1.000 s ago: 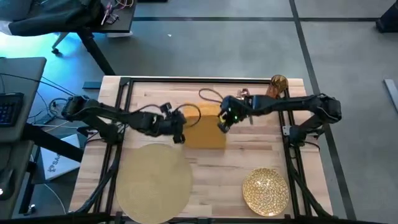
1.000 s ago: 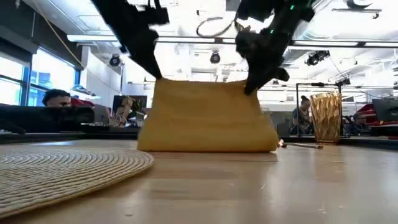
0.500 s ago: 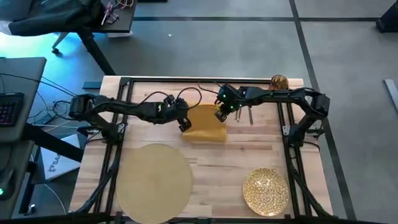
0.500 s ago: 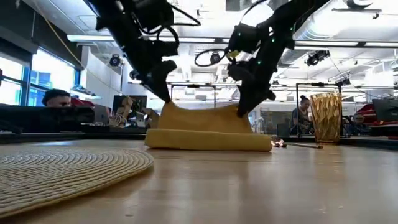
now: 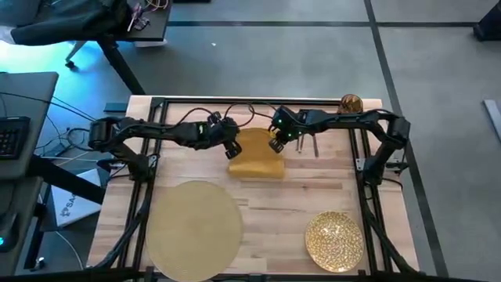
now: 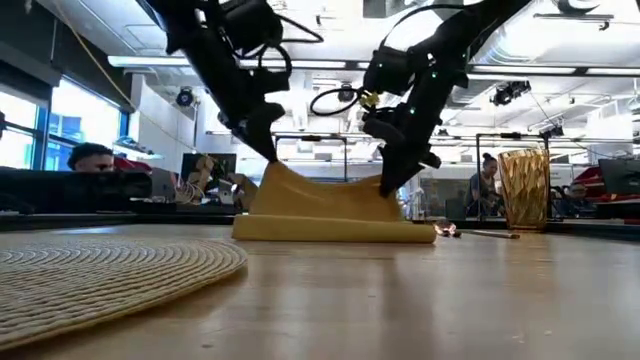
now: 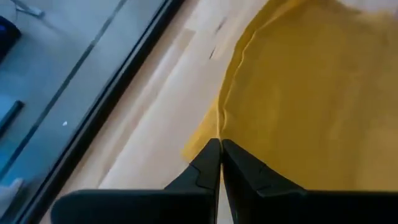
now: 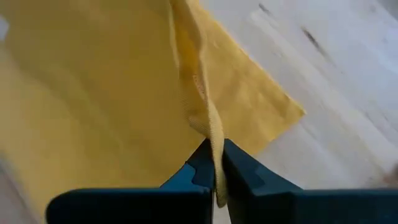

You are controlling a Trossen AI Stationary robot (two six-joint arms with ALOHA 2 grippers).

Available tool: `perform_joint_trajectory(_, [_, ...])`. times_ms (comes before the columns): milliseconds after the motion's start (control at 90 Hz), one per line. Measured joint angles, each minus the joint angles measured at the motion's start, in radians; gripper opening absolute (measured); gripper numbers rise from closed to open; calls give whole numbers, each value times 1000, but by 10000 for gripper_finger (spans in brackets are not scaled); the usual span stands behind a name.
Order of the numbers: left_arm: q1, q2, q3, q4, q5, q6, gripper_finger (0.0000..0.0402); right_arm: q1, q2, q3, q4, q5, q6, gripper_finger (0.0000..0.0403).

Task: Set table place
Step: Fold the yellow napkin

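The mustard-yellow napkin lies on the table near its far middle. Its lower layers rest flat, and its top layer is raised at two points. My left gripper is shut on the napkin's left raised point. My right gripper is shut on the right one. The round tan placemat lies at the near left, the gold plate at the near right. The amber glass stands at the far right, with copper cutlery beside the napkin. My left gripper pinches the napkin's edge at its left side between two shut fingers, coming slanting from above. That edge is lifted and the cloth slopes down to the table. My right gripper pinches a raised fold of the napkin at its right side, slanting down from above. The cloth sags between the two holds and the rest lies on the table.
Bare wood lies between the napkin and the placemat and plate. A black metal frame runs along the table's far edge and sides. People and desks show in the room behind the table in the low view.
Both grippers have gone toward the table's far edge and down, still shut on the napkin. The napkin, which stood as a tall hanging sheet, has been laid down. Its lower part lies folded flat while the held edge stays slightly raised.
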Motion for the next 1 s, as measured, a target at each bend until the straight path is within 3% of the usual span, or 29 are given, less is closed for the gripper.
perform_joint_trajectory(411, [32,76,-1,6,35,0,0,3,35,0,48,66,-77,10])
perform_joint_trajectory(611, [34,56,-1,-25,-10,0,11,-6,12,0,74,84,-103,76])
perform_joint_trajectory(878, [70,-44,-1,-106,-15,-12,66,-46,-92,0,67,73,-163,168])
perform_joint_trajectory(933, [75,-62,-1,-106,21,-18,78,-54,-114,0,60,23,-206,179])
perform_joint_trajectory(1000, [81,-77,-1,-88,135,-4,91,-58,-134,0,48,-74,-274,187])
